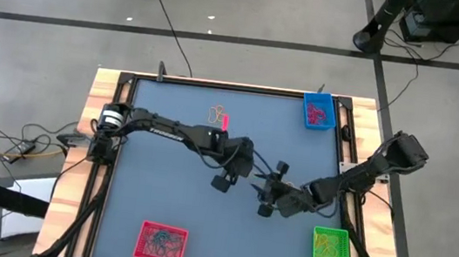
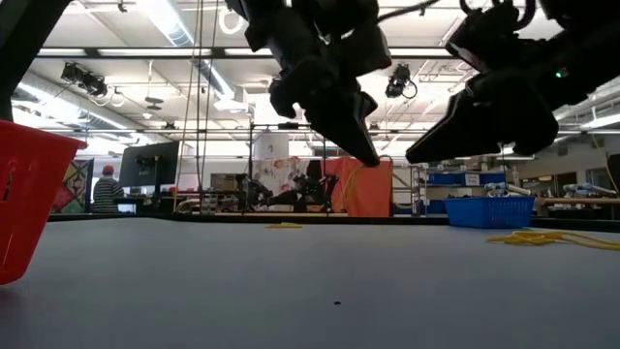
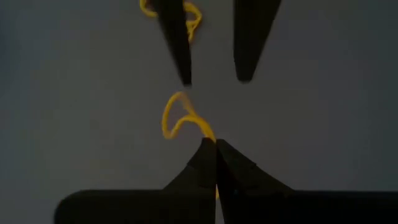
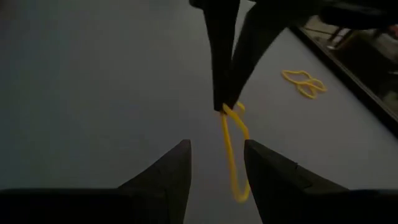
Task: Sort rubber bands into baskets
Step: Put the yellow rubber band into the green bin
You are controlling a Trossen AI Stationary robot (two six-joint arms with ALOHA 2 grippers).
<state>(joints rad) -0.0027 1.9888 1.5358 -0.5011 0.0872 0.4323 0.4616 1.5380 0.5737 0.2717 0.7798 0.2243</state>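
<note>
Grey tabletop [image 1: 170, 183] (perhaps matte), workshop behind

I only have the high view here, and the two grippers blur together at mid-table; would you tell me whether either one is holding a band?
Observer: Yes. The left gripper is shut on a yellow rubber band, pinched at the fingertips.
Operator: Thank you. Is the band off the table?
Observer: It is; in the right wrist view it hangs as a loop below the left fingertips.
Operator: And the right gripper?
Observer: The right gripper is open, its two fingers either side of the hanging loop, holding nothing.
Operator: Any loose bands nearby?
Observer: More yellow bands lie on the table beyond the grippers.
</note>
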